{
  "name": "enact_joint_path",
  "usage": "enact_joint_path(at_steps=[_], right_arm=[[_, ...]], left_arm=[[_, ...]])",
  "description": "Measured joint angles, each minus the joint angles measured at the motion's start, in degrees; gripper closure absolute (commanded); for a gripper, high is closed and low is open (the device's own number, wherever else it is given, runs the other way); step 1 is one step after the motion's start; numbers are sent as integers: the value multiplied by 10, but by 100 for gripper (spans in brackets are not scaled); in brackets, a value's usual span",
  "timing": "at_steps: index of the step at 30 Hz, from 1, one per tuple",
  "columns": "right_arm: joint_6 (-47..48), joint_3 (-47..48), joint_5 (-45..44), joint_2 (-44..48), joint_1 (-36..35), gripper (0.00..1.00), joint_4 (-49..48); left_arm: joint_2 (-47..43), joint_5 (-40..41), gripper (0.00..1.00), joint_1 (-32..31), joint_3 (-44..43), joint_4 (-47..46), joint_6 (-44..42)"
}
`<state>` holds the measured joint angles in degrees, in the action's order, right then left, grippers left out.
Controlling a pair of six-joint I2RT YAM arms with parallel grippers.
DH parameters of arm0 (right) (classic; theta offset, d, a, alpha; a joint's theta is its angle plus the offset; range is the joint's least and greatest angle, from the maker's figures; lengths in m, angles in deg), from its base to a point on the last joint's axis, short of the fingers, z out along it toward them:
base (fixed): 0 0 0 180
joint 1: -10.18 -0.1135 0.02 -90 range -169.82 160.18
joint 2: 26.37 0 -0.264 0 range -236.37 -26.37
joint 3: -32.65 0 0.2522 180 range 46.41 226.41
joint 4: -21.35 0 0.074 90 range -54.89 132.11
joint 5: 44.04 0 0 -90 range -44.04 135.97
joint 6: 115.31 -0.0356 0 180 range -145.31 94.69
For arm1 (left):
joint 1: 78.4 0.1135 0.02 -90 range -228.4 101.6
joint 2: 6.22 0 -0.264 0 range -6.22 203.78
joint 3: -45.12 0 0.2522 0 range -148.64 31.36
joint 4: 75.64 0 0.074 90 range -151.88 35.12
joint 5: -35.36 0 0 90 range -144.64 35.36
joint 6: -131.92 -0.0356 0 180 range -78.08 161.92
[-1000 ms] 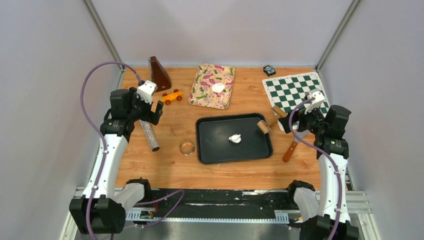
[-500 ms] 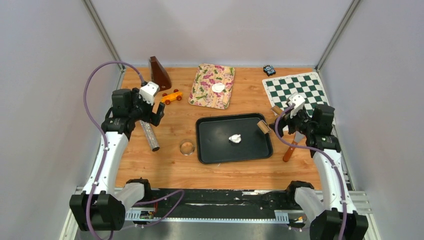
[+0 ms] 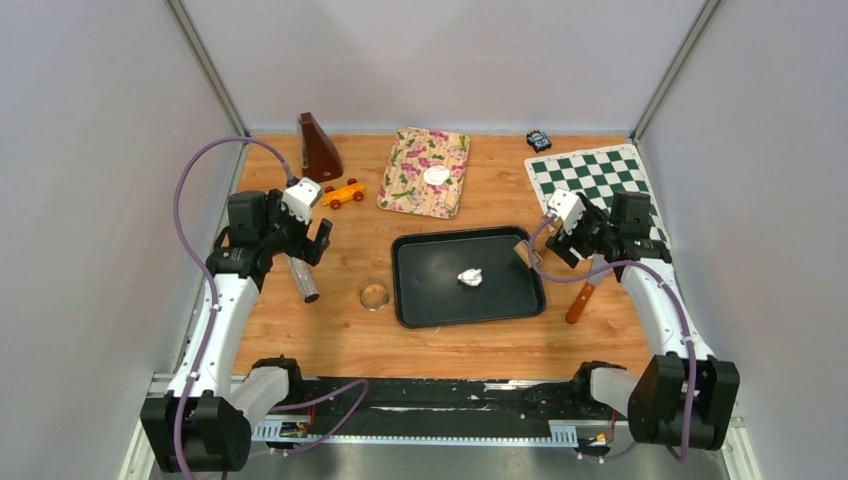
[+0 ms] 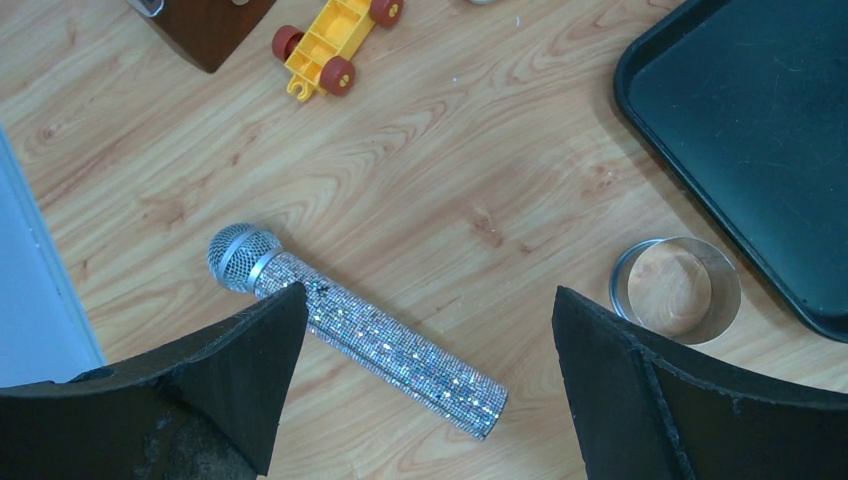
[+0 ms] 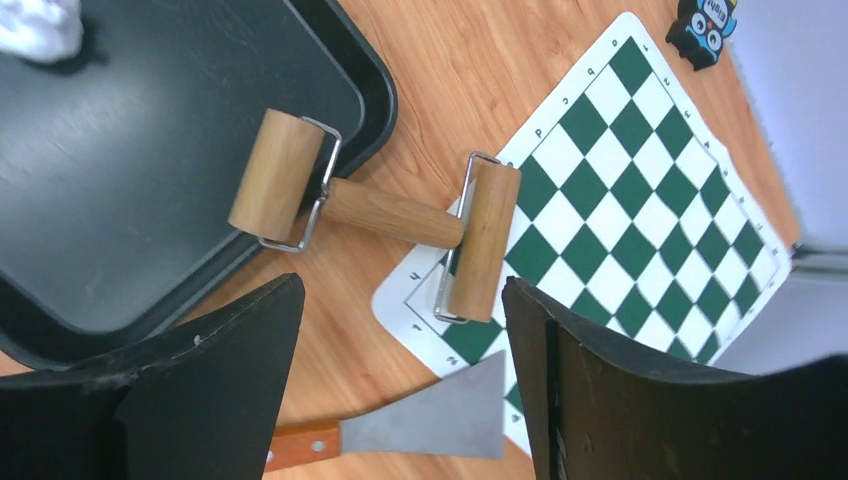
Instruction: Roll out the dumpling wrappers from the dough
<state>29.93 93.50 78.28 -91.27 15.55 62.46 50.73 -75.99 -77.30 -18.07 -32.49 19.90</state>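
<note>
**One wrapper on the floral mat, dough lump in the tray**

So the dumpling wrapper (image 3: 436, 175) is a small, flat, round white disc on the floral mat (image 3: 405, 190), far middle of the wooden surface (image 3: 500, 195). From overhead I can't tell if it's a single disc or a little stack. The dough (image 3: 469, 275) is a lumpy, uneven white blob near the middle of the black tray (image 3: 430, 300), well apart from the wrapper.

Only the overhead camera catches the wrapper. The right wrist view just clips the dough in its top left corner, but it gives a nice look at the double-ended wooden roller (image 5: 385, 212). One barrel rests on the tray's rim, the other on the corner of the green-and-white chess mat (image 5: 640, 200). The right end effector (image 5: 400, 295) hangs over that roller, fingers spread, pinching nothing. A metal scraper (image 5: 430, 420) with a wooden handle lies close by, blade at the mat's edge. There's a small owl-faced toy (image 5: 708, 25) past the mat's far corner.

The left wrist view has the left end effector (image 4: 430, 300) spread wide and empty above a glittery microphone (image 4: 370, 335). The ring cutter (image 4: 676, 290) sits just beside the tray's left edge. A yellow toy car (image 4: 330, 40) and a brown metronome (image 3: 319, 147) sit further back.
</note>
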Motion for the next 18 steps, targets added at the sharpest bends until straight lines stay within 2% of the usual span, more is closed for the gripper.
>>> enact_joint_path(at_steps=[9,13,18], right_arm=[[215,83,-36,-117,-8,24,64],[302,104,-51,-166,-11,33,90],[378,154,-55,-241,-17,36,132]], left_arm=[[0,-2,0,0,0,0,0],[0,-3,0,0,0,0,0],[1,-4,0,0,0,0,0]])
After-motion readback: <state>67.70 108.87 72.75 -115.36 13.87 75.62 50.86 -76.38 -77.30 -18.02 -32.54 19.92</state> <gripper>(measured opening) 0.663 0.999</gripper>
